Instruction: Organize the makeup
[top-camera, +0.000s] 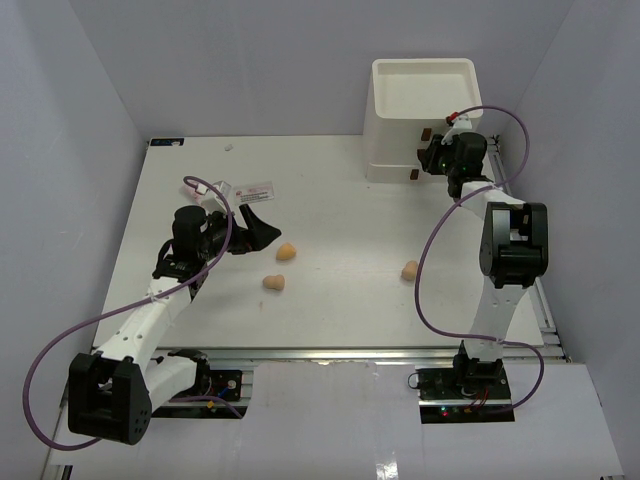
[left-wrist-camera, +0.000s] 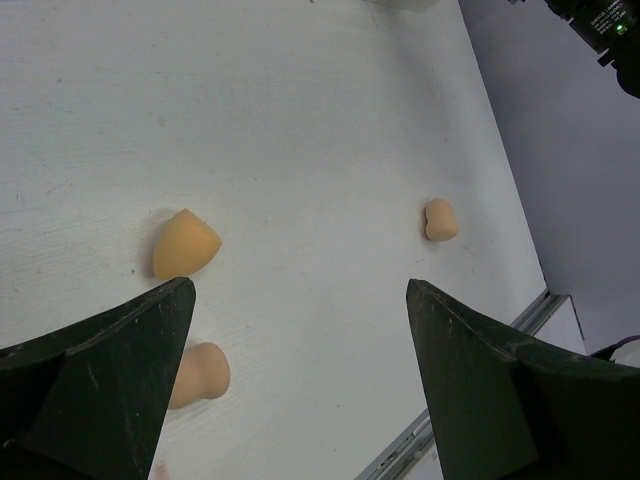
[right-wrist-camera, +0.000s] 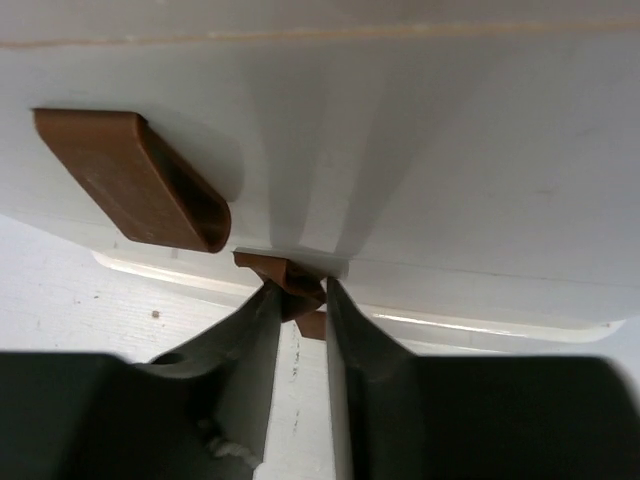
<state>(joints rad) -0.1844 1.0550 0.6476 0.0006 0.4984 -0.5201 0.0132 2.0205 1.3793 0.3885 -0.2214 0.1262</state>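
While the right gripper (right-wrist-camera: 298, 292) pinches a brown handle (right-wrist-camera: 283, 267), the left gripper (left-wrist-camera: 300, 290) hangs spread; the sponge (left-wrist-camera: 183, 245) seems soft, best squeezed mid-body.

i get soft, even overhead light on the white table (top-camera: 340, 300), bright without glare; the wedge-shaped sponge (left-wrist-camera: 185, 243) throws only a faint, short shadow. the left fingers (left-wrist-camera: 100, 380) look dark and soft-edged up close. on the right wrist view, streaked shadows fan across the drawer unit (right-wrist-camera: 450, 150), the lower handle (right-wrist-camera: 285, 272) sits shaded, and the right fingers (right-wrist-camera: 250, 350) are blurred.
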